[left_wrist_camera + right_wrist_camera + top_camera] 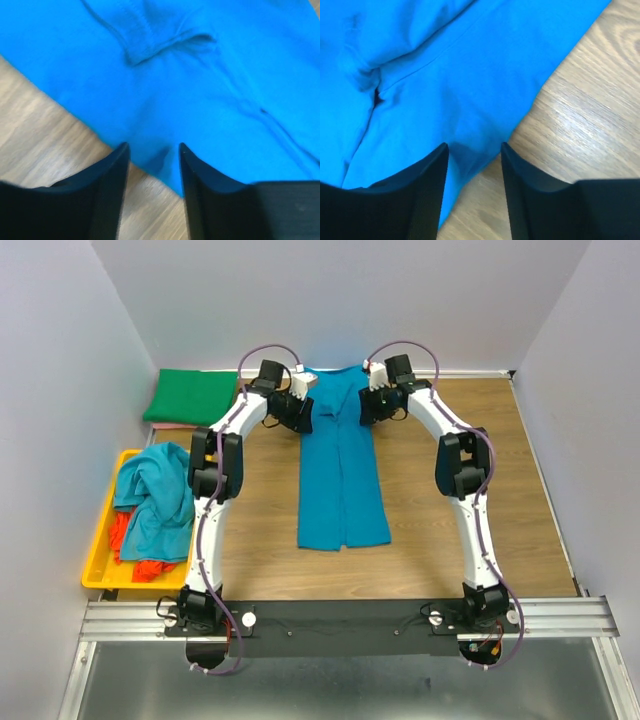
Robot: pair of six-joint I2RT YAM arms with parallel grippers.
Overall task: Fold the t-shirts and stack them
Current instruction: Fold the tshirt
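Note:
A blue t-shirt [340,470] lies on the wooden table, folded lengthwise into a long narrow strip, collar end at the far side. My left gripper [297,412] is open above its far left edge; in the left wrist view [152,150] the shirt's edge [165,100] lies between the fingertips. My right gripper [372,406] is open above the far right edge; the right wrist view [472,150] shows the shirt's edge [470,100] there too. A folded green shirt [192,397] lies at the far left. More shirts, teal [157,495] and orange [150,568], are heaped in a yellow tray [100,565].
The yellow tray sits at the left edge of the table. A pink cloth edge [170,426] shows under the green shirt. White walls close in on three sides. Bare wood [470,540] lies right of the blue shirt.

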